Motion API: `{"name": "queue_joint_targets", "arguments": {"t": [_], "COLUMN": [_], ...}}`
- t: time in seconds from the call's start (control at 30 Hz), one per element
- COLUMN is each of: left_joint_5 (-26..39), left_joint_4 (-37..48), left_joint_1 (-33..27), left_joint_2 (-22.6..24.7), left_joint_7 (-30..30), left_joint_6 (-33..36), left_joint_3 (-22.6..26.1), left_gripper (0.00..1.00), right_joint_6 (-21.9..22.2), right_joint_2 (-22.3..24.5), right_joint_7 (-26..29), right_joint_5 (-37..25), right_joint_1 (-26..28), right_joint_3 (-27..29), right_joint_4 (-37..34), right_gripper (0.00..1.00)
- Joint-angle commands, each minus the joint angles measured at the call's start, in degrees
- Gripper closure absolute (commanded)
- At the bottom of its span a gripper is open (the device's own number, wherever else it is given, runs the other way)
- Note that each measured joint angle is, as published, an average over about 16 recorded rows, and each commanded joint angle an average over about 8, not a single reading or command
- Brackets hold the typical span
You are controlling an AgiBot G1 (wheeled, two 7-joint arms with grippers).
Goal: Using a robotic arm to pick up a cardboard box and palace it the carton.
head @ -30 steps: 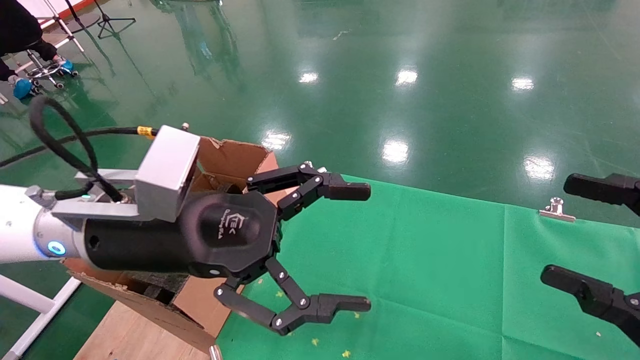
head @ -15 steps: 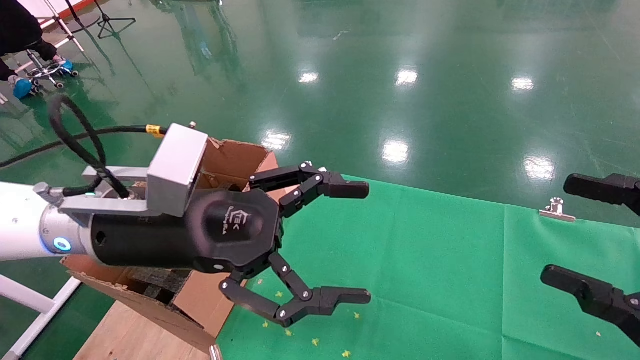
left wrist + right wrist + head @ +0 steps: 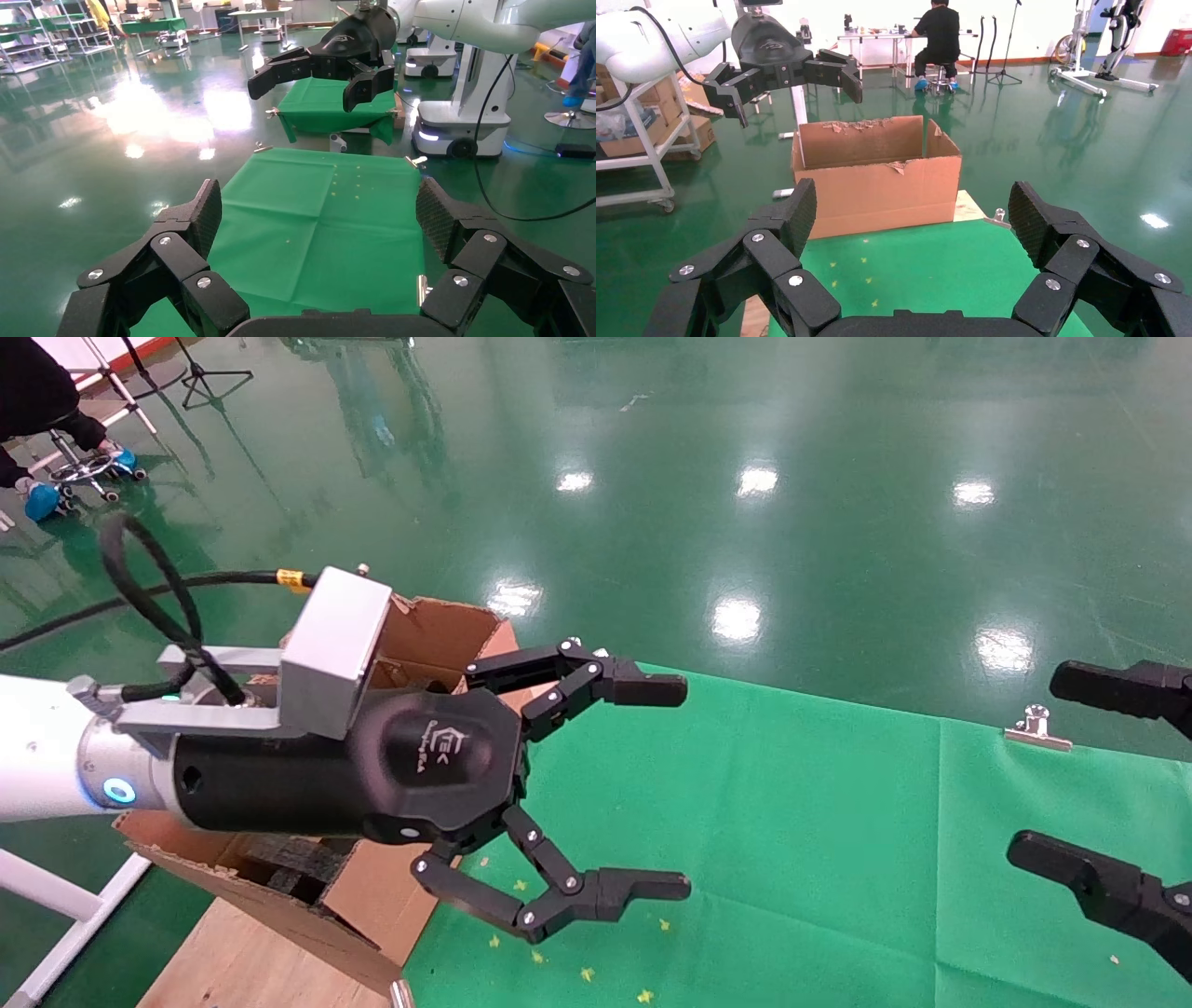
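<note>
The carton stands at the left end of the green-covered table, its ragged flaps up and black foam showing inside. The white robotic arm ends in my left gripper, which hangs open and empty above the cloth just right of the carton. My right gripper is open and empty at the right edge. The right wrist view faces the carton across the cloth, past my right gripper. In the left wrist view green cloth and my right gripper lie beyond my left gripper. The cardboard box is in the head and right wrist views.
A metal clip pins the cloth at the far right edge. A bare wooden board shows under the carton. Glossy green floor surrounds the table. A seated person works at a bench far behind the carton.
My left arm has barely moved, with its gripper staying open. The right gripper has not moved.
</note>
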Motion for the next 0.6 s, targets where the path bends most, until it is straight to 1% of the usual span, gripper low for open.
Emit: {"name": "queue_joint_targets", "arguments": {"t": [0.03,0.6], "left_joint_5": [0.02,0.08], "left_joint_4": [0.02,0.1], "left_joint_1": [-0.02,-0.09], "left_joint_2": [0.0,0.0], "left_joint_7": [-0.01,-0.05], "left_joint_6": [-0.01,-0.04], "left_joint_3": [0.03,0.09], "left_gripper": [0.0,0.0], "right_joint_6": [0.0,0.0], "right_joint_2": [0.0,0.0], "right_joint_7": [0.0,0.0], "right_joint_5": [0.0,0.0], "right_joint_1": [0.0,0.0], "right_joint_3": [0.0,0.0], "right_joint_4": [0.0,0.0], "right_gripper": [0.0,0.0]}}
